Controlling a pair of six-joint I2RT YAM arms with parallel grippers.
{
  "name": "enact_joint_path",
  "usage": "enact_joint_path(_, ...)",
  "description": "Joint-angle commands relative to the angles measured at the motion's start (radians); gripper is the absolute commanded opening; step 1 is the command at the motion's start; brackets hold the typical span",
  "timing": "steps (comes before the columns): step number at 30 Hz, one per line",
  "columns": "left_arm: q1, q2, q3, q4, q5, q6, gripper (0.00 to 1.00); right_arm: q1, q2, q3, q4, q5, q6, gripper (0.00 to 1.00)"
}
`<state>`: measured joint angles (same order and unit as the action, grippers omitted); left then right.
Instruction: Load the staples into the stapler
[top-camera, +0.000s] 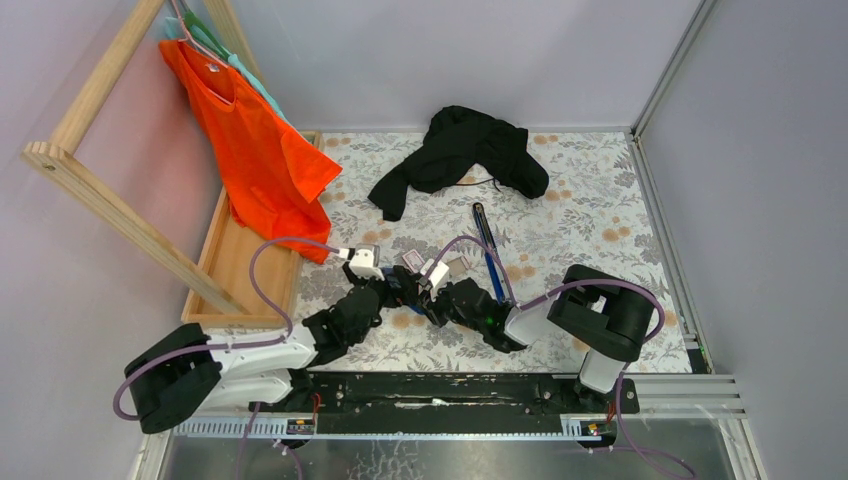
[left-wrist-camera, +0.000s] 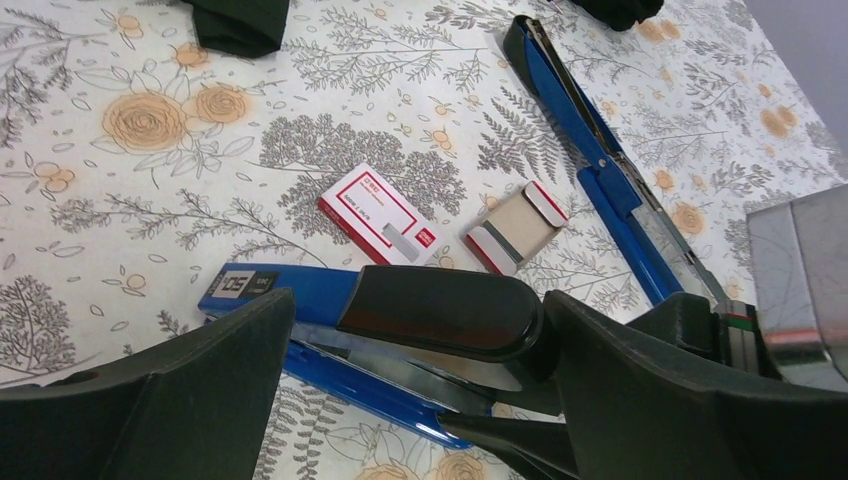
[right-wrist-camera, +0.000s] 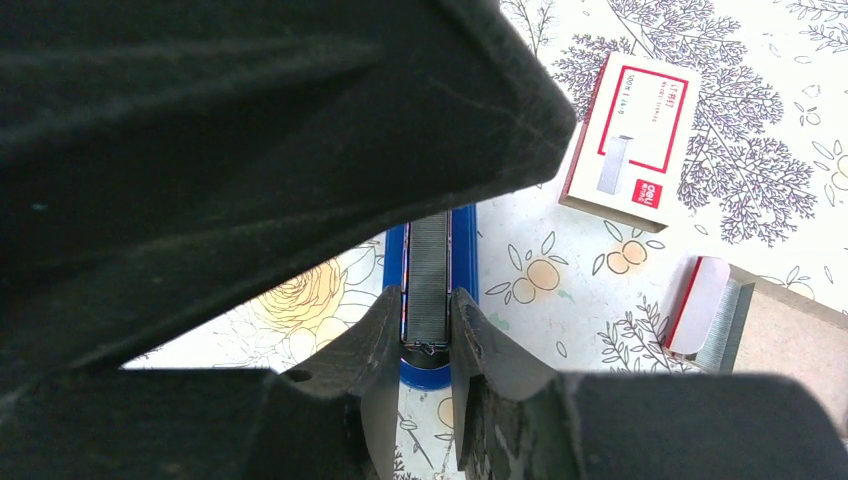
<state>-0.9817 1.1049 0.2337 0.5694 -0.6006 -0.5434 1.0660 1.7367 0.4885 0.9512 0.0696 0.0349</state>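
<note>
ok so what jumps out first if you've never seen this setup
The bright orange t-shirt hanging on the wooden rack at far left catches the eye first, then the black cloth heaped at the back of the flowery table. In the middle, both arms meet over a blue stapler, a row of staples lying in its open channel between the fingers of the right gripper.

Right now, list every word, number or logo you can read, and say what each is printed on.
"deli", probably: red badge on the white-and-red staple box.
Small print inside the box's red frame: too small to read.
On the nearer blue stapler, a black label: white characters, too blurred.
</note>
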Motion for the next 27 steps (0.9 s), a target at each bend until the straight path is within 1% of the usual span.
enact_joint_path(1, -0.005, -0.059, 0.032, -0.108, 0.021, -0.099, 1.0, 0.011, 0.016, -0.011, -0.034, 0.02, 0.004, 0.19)
enact_joint_path(6, -0.005, -0.132, 0.044, -0.205, 0.016, -0.148, 1.0, 0.011, 0.007, -0.016, -0.044, 0.029, 0.004, 0.24)
enact_joint_path(13, -0.003, -0.214, 0.13, -0.453, -0.025, -0.237, 1.0, 0.011, -0.012, -0.012, -0.083, 0.029, 0.007, 0.32)
enact_joint_path(14, -0.002, -0.228, 0.136, -0.477, -0.031, -0.241, 1.0, 0.011, -0.028, -0.015, -0.097, 0.032, 0.007, 0.34)
enact_joint_path(16, 0.002, -0.256, 0.15, -0.526, -0.042, -0.256, 1.0, 0.011, -0.063, -0.02, -0.132, 0.039, 0.008, 0.43)
enact_joint_path(19, 0.02, -0.294, 0.17, -0.606, -0.053, -0.287, 1.0, 0.01, -0.135, -0.019, -0.221, 0.054, 0.004, 0.53)
enact_joint_path(22, 0.055, -0.321, 0.186, -0.666, -0.031, -0.309, 1.0, 0.009, -0.217, 0.001, -0.346, 0.063, -0.009, 0.62)
enact_joint_path(24, 0.094, -0.333, 0.196, -0.703, -0.004, -0.329, 1.0, 0.009, -0.265, 0.047, -0.453, 0.069, -0.026, 0.64)
enact_joint_path(27, 0.142, -0.348, 0.205, -0.746, 0.031, -0.352, 1.0, 0.009, -0.302, 0.124, -0.586, 0.059, -0.065, 0.65)
